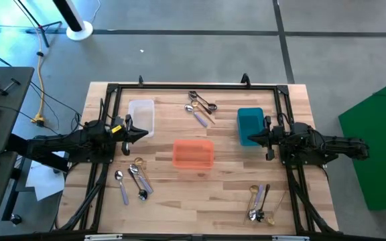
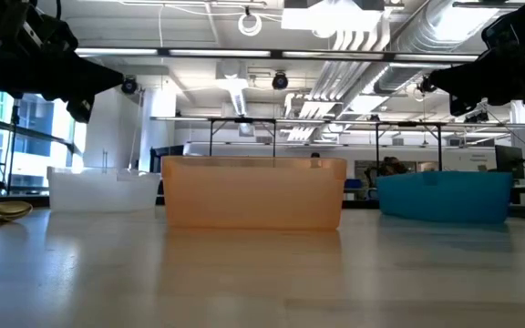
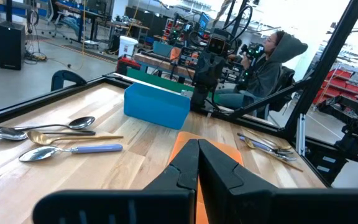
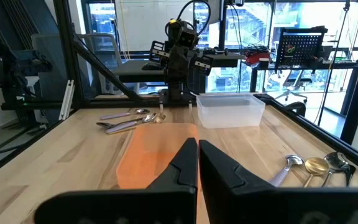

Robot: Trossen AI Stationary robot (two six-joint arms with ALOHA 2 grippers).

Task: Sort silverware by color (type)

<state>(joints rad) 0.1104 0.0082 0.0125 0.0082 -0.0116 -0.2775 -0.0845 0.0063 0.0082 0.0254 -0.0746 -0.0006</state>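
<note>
The spoons lie flat on the table in three small clusters: at the far middle (image 1: pixel 200 107), near left (image 1: pixel 134 179) and near right (image 1: pixel 259 202). Each mixes gold, silver-and-lavender and dark ones. The far cluster (image 3: pixel 55 140) and the near right cluster (image 3: pixel 267 146) also show in the left wrist view. The right wrist view shows the near left cluster (image 4: pixel 129 119). My left gripper (image 1: pixel 138 134) hovers by the clear bin, shut and empty. My right gripper (image 1: pixel 252 139) hovers beside the teal bin, shut and empty. Their shut fingers show in the wrist views (image 3: pixel 197 163) (image 4: pixel 197 160).
A clear bin (image 1: pixel 141 116) sits far left, an orange bin (image 1: pixel 193 153) at the centre and a teal bin (image 1: pixel 250 125) far right. A black frame (image 1: pixel 193 86) edges the table. A person in a hoodie (image 3: pixel 272 62) sits beyond the table.
</note>
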